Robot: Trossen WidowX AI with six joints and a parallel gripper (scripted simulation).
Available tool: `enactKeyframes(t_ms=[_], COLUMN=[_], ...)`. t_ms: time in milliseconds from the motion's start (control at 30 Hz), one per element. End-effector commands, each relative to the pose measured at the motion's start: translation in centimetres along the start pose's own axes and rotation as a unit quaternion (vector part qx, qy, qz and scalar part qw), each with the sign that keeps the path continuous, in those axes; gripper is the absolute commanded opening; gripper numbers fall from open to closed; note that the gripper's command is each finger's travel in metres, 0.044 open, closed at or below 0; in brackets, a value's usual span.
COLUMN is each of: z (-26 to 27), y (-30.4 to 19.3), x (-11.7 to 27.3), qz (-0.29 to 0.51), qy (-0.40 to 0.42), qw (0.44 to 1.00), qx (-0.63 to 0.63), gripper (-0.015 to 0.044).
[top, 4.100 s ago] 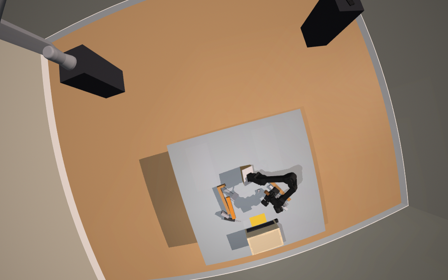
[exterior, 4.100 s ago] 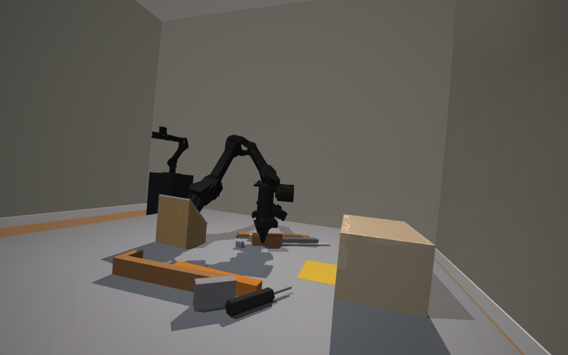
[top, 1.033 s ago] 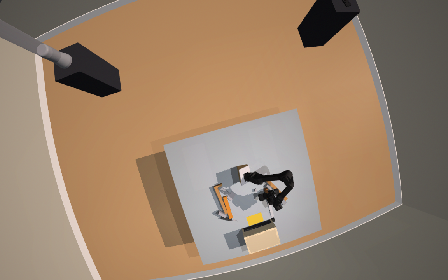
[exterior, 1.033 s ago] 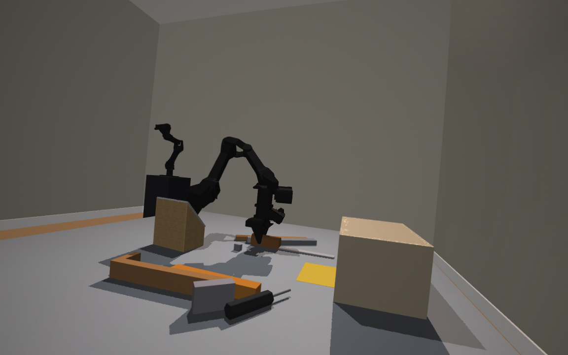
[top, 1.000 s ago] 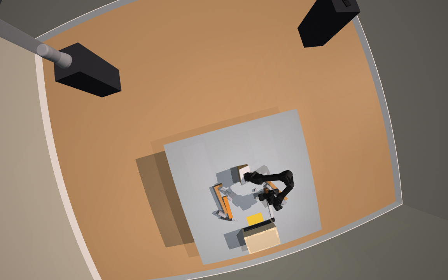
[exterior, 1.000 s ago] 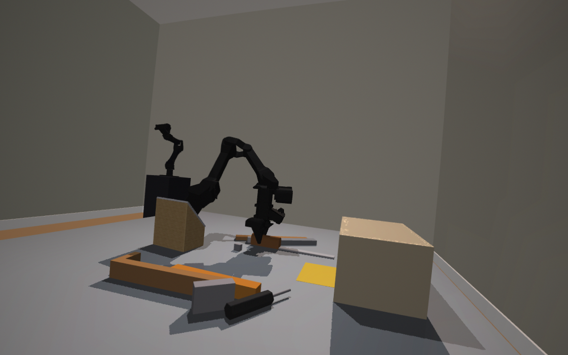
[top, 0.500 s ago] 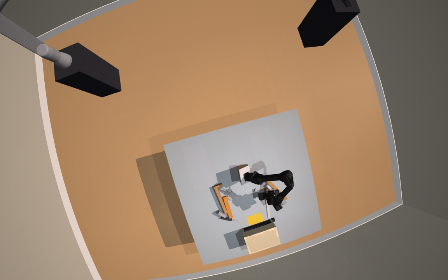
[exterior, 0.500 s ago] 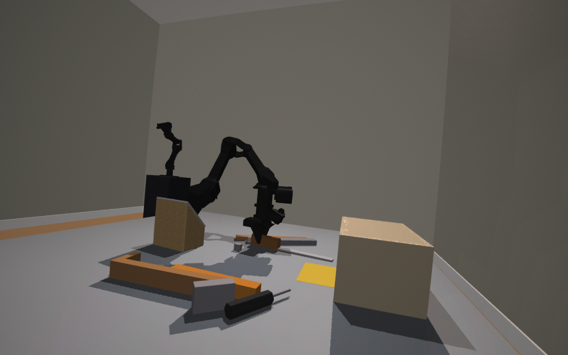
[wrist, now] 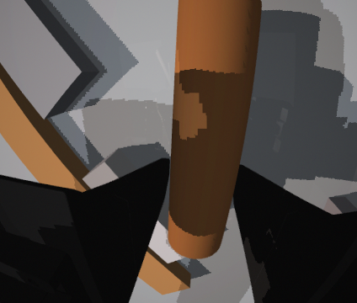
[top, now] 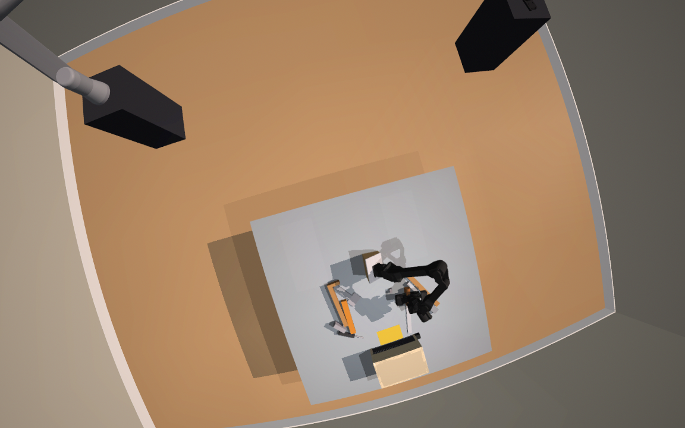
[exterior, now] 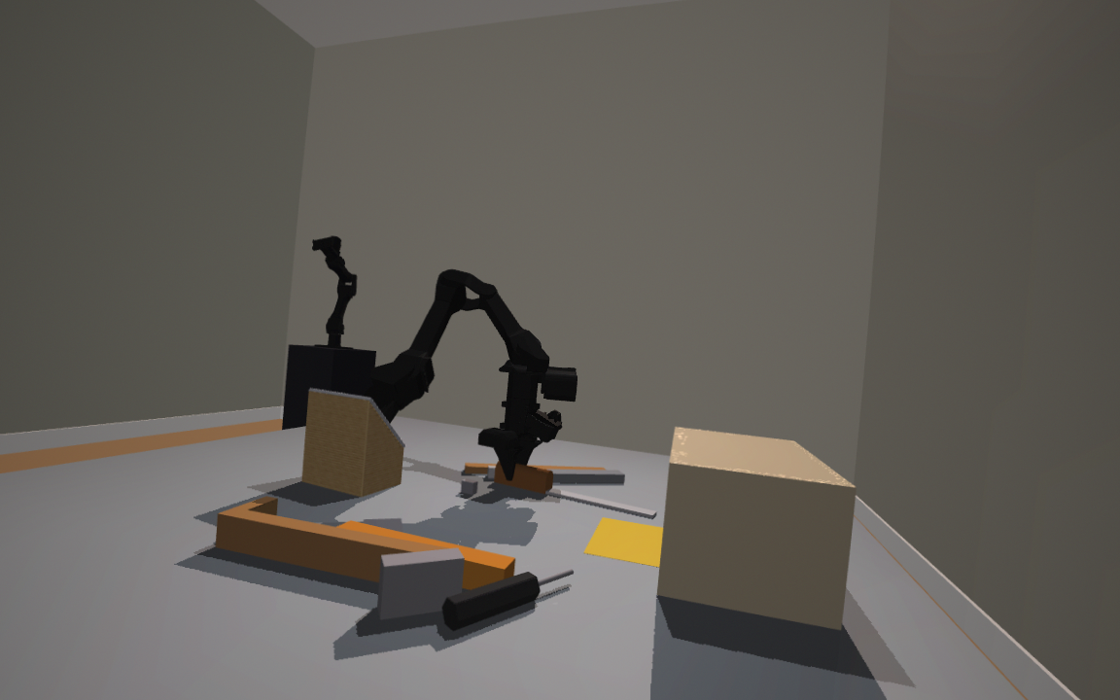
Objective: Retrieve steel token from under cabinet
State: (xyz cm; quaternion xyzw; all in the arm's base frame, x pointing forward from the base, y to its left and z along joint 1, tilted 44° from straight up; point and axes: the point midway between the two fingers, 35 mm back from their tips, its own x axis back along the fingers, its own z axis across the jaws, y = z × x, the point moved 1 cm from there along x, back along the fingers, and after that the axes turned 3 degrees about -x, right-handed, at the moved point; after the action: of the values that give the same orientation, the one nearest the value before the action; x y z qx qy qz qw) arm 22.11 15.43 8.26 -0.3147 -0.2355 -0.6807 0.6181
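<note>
The cabinet stands at the table's edge, with dark vent slots low on its front. The yellow marked area lies in front of it. I cannot make out the steel token. A tool with a thick orange-brown handle and a thin pale rod lies low over the table; its rod points toward the cabinet and ends beside the yellow area. My gripper is slightly open around the handle, with a narrow gap at the left finger.
Beside the tool lie a long orange bar, a grey bar and a small grey block. Across the table are orange bars, a grey block and a black-handled tool. A wedge-shaped block stands near the arm's base.
</note>
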Motion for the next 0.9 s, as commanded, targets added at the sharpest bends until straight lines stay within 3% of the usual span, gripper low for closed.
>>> enactKeyframes(t_ms=[0,133,700,867], z=[-0.01,-0.01,-0.04,0.23], y=[-0.01,-0.02,-0.36,-0.08], x=[0.0,0.0,-0.55,-0.29], qz=[0.0,-0.001,-0.001,-0.002], qy=[0.0,0.0,0.0,0.004], qw=[1.0,1.0,1.0,1.0], qx=[0.0,0.0,-0.001,0.005], gripper=[0.02,0.027,0.027,0.0158])
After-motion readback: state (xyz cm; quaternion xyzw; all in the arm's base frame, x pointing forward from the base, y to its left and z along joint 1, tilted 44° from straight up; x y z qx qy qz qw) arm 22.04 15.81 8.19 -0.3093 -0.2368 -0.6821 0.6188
